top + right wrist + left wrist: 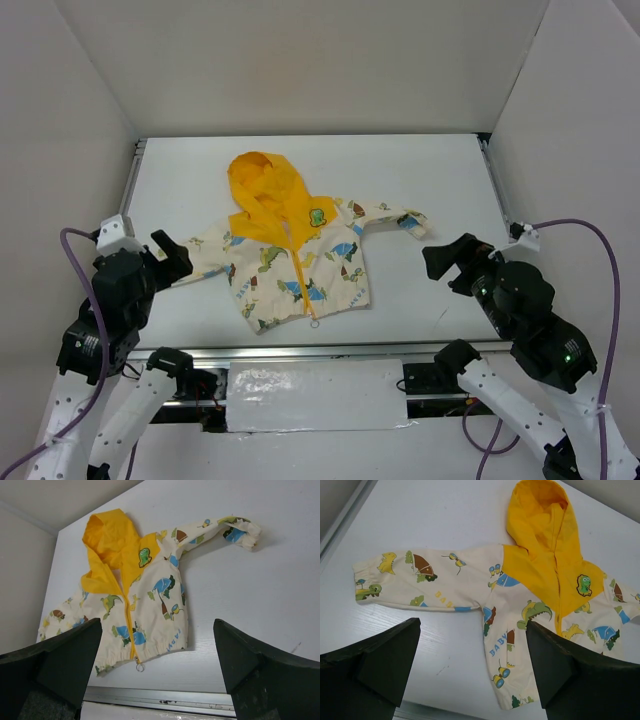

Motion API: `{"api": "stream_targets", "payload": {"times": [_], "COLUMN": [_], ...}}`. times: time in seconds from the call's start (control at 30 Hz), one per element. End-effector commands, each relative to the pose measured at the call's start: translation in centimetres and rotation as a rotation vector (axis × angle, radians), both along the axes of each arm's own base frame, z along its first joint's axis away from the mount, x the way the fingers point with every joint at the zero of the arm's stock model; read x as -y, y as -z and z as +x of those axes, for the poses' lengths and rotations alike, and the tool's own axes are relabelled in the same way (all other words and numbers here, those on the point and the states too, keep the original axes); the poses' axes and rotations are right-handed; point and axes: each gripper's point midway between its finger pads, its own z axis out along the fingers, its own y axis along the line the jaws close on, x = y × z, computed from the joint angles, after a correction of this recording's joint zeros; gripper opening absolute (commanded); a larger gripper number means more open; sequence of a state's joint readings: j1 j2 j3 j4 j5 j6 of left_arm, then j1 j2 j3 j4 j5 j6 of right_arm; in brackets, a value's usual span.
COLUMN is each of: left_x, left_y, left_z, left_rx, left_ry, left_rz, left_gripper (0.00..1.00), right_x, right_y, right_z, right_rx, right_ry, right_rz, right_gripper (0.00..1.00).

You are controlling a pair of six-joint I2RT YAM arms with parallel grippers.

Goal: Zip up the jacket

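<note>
You see jacket (295, 255) flat on tabletop (430, 180), mid-way between arms, yellow hood (262, 180) toward far side, sleeves spread sideways. Zipper pull (139, 667) sits at bottom hem, near edge. Left pincer (472, 630) spread wide, holding nothing, close by sleeve cuff. Right pincer (157, 625) likewise spread, empty, near other sleeve, apart from it.

Cream dinosaur-print jacket (335, 270), yellow hood (262, 185), seemingly yellow zipper (129, 622)
</note>
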State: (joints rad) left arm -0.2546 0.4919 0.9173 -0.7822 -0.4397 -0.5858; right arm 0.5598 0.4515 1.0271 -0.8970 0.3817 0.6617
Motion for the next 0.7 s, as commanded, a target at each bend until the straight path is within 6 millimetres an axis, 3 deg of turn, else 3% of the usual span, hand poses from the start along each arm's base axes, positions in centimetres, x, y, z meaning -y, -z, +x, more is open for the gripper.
{"api": "stream_targets", "payload": {"times": [0.0,0.13,0.23,0.33,0.37,0.43,0.5,0.53,0.57,0.6,0.63,0.67], "left_x": [0.2,1.2,3.7,6.4,7.2,9.5,11.6,13.9,15.0,16.0,16.5,18.5], "left_y": [-1.2,-1.4,-1.3,0.4,2.9,4.4,8.4,9.4,10.1,12.1,12.7,12.7], "left_z": [0.3,0.2,0.3,1.4,1.9,2.9,2.8,1.9,1.9,1.5,1.7,0.8], "left_rx": [0.063,0.051,-0.004,-0.075,-0.14,-0.161,-0.252,-0.28,-0.283,-0.337,-0.339,-0.353], "left_ry": [-0.007,0.041,0.133,0.212,0.22,0.276,0.261,0.322,0.323,0.32,0.276,0.326], "left_rz": [-0.036,-0.062,-0.154,-0.248,-0.269,-0.351,-0.366,-0.349,-0.344,-0.309,-0.296,-0.271], "left_gripper": [0.99,0.99,1.0,1.0,0.99,0.99,0.99,0.99,0.98,0.97,0.96,0.96], "right_x": [0.1,-0.3,-0.9,-1.5,-1.8,-2.4,-3.2,-3.5,-3.8,-4.0,-4.3,-4.5], "right_y": [-0.7,-0.5,0.0,0.7,1.1,1.7,2.6,3.0,3.4,3.7,3.9,4.2], "right_z": [0.0,0.0,0.1,0.5,0.6,0.9,1.2,1.3,1.6,1.7,1.7,1.9], "right_rx": [0.042,0.047,0.026,0.005,-0.008,-0.028,-0.062,-0.075,-0.094,-0.105,-0.115,-0.129], "right_ry": [0.007,-0.016,-0.044,-0.057,-0.066,-0.086,-0.115,-0.125,-0.132,-0.14,-0.15,-0.153], "right_rz": [0.027,0.028,0.018,0.017,0.016,0.013,0.004,-0.005,-0.013,-0.018,-0.02,-0.027], "right_gripper": [1.0,1.0,1.0,1.0,1.0,1.0,1.0,1.0,1.0,1.0,1.0,1.0]}}
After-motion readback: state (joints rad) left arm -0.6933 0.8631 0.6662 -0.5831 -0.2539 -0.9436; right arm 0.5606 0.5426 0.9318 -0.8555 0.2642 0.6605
